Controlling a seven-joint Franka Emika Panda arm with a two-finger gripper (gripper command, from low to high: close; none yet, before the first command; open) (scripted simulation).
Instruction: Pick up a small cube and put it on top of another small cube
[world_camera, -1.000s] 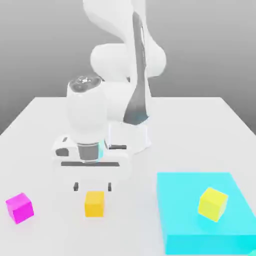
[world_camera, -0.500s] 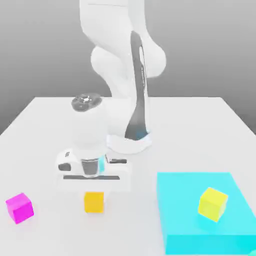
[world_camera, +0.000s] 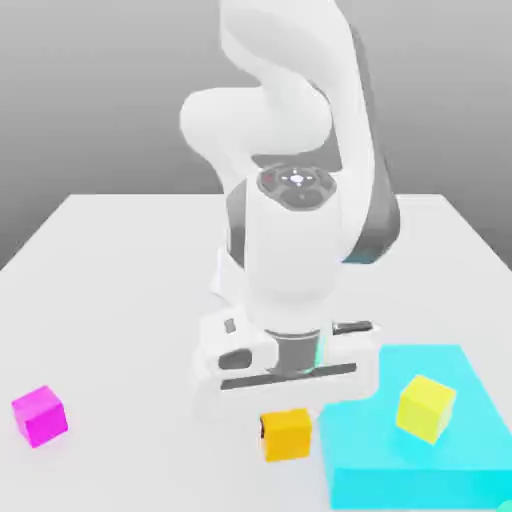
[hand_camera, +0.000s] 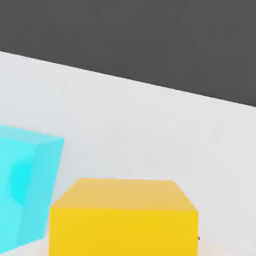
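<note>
In the exterior view, the gripper (world_camera: 287, 415) hangs below the white arm (world_camera: 300, 240), clenched on the amber cube (world_camera: 287, 435), which sits directly under the hand, between the fingers. Just beside the gripper, toward the exterior view's right, lies a cyan block (world_camera: 420, 470) bearing a lemon-yellow cube (world_camera: 426, 408). Well apart, toward the exterior view's left, a magenta cube (world_camera: 40, 415) rests on the white table (world_camera: 110, 270).

In the hand view, the amber cube (hand_camera: 125, 220) appears close up in the grasp, the cyan block (hand_camera: 25, 185) near it, the table (hand_camera: 140, 130) beyond.
</note>
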